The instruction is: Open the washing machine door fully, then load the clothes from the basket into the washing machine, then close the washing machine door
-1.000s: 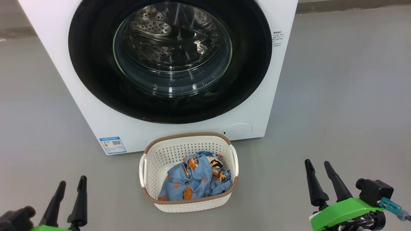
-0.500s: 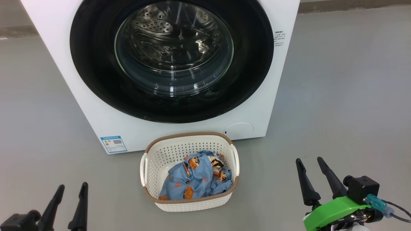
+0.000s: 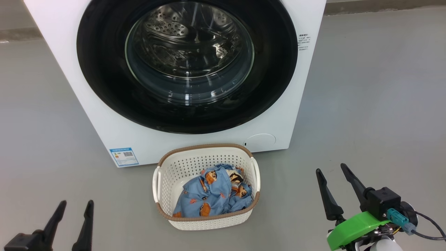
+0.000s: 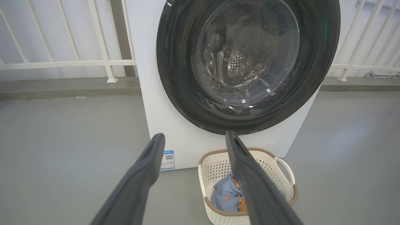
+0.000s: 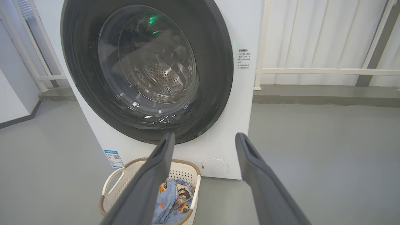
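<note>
Washing machine door (image 3: 188, 66): shut flush against the front of the washing machine (image 3: 87, 115), its glass bowl showing the steel drum behind. Directly before the machine, just below the door's black rim, the basket (image 3: 195, 164) stands on the grey floor (image 3: 366, 104). The clothes (image 3: 212, 195) lie bunched in its bottom, placed so that each item needs only a short lift to the opening. Left pincer (image 3: 77, 203) and right pincer (image 3: 330, 167) hover low on either side of the basket, well apart from it and from the door. Both have jaws spread wide and empty, fingers pointing toward the machine. Judged stage: the opening step is not yet begun; the door must swing clear before any loading.
</note>
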Tool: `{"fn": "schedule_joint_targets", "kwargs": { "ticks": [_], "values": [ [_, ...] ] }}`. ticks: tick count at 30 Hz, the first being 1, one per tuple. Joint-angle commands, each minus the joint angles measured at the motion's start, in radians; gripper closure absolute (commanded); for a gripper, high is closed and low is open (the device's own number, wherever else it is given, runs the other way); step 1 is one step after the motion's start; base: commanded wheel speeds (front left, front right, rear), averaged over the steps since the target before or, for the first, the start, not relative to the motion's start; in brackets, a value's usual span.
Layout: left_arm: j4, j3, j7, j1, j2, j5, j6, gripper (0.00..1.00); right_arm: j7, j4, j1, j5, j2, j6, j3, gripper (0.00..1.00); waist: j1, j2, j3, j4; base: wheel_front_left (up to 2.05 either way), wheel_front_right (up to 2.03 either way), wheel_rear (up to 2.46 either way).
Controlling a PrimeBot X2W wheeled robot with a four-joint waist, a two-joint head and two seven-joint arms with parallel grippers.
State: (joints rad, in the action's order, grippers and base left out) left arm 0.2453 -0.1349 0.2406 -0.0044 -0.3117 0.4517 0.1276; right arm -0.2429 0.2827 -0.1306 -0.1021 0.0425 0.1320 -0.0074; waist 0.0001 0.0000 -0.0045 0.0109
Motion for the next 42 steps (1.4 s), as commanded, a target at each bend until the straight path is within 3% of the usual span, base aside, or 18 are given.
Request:
{"fn": "schedule_joint_targets", "kwargs": {
  "ticks": [1,15,28,42],
  "values": [
    [-0.013,0.045,0.020,-0.028,-0.028,-0.030,0.003,0.00,-0.018,-0.025,-0.044,0.035,0.008,-0.001,0.033,0.00,0.0000,0.0000,-0.001,0.001,0.00,0.00,0.00],
    [0.028,0.098,0.021,-0.025,0.009,-0.048,0.003,0.00,-0.018,0.003,-0.040,0.036,0.008,-0.001,-0.038,0.00,0.0000,0.0000,-0.004,0.003,0.00,0.00,0.00],
    [0.038,0.103,0.021,-0.031,0.026,-0.023,0.003,0.00,-0.018,0.005,-0.037,0.032,0.008,-0.001,-0.040,0.00,0.0000,0.0000,-0.006,0.007,0.00,0.00,0.00],
    [0.048,0.102,0.021,-0.041,0.010,-0.010,0.003,0.00,-0.018,0.004,-0.035,0.037,0.008,-0.001,-0.049,0.00,0.0000,0.0000,-0.003,0.011,0.00,0.00,0.00]
  ]
}}
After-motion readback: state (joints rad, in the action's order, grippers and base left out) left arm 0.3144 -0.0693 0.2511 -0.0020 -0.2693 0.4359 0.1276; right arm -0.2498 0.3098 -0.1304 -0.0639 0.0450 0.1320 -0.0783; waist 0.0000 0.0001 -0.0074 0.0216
